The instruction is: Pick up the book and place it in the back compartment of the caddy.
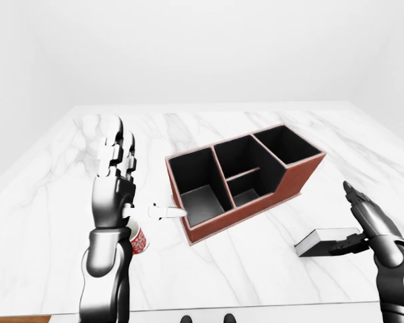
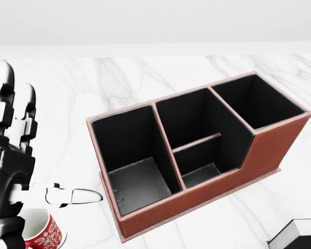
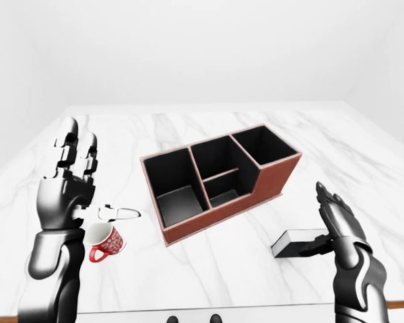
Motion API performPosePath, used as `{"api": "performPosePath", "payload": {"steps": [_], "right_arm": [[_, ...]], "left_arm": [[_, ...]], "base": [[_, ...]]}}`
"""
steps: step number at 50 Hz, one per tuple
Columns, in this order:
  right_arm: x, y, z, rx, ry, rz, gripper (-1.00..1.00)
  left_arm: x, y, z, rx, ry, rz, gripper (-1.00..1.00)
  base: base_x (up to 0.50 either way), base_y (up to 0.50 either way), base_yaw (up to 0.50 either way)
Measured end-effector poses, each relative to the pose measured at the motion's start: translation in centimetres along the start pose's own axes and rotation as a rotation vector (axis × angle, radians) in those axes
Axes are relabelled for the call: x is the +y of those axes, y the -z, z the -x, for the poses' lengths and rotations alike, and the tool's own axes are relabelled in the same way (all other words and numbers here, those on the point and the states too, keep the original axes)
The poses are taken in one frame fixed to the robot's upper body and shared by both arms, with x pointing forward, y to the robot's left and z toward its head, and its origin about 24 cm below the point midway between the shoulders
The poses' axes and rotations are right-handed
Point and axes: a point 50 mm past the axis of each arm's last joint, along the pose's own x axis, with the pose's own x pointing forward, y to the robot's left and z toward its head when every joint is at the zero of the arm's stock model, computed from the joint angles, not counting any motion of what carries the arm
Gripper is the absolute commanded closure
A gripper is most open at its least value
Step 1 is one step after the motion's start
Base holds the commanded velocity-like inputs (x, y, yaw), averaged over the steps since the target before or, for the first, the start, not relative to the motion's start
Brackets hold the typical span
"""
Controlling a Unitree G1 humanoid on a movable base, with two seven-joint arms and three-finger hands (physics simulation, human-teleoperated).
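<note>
Flat dark book (image 3: 297,242) with pale page edges, lying on veined white marble tabletop (image 1: 269,249) well right of and below the caddy (image 3: 219,179), right hand (image 3: 335,221) just beside it with fingers spread. Caddy boxy, rust-brown leather outside, black-lined compartments. Left of caddy: glossy red-and-white mug (image 3: 106,242), and raised left hand (image 1: 114,176), fingers apart.

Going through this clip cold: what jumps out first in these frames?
The brown caddy with black compartments sits mid-table, all of them empty. In the left-eye view the open left hand stands raised at the left, above a red mug. At the lower right the open right hand hovers by the book lying flat on the marble table.
</note>
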Motion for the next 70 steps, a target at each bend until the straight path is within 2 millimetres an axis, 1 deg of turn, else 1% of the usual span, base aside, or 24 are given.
{"api": "performPosePath", "payload": {"steps": [35,57,58,59,70], "right_arm": [[1.1,0.1,-0.6,0.003,-0.026,0.014,-1.00],[2.5,0.3,-0.7,-0.007,-0.086,0.024,-1.00],[2.6,0.4,-0.7,-0.008,-0.089,0.025,0.33],[2.6,0.4,-0.7,-0.009,-0.091,0.025,1.00],[2.6,0.4,-0.7,-0.027,-0.104,0.040,1.00]], "left_arm": [[0.0,0.2,0.0,0.007,0.001,-0.001,-1.00],[-0.1,0.2,0.0,0.008,0.000,-0.002,-1.00],[-0.1,0.2,0.0,0.008,0.000,-0.002,-1.00],[-0.1,0.2,0.0,0.008,0.000,-0.002,-1.00],[0.0,0.1,0.0,0.005,-0.002,-0.002,-1.00]], "base": [[0.00,0.00,0.00],[0.00,0.00,0.00],[0.00,0.00,0.00],[0.00,0.00,0.00],[0.00,0.00,0.00]]}}
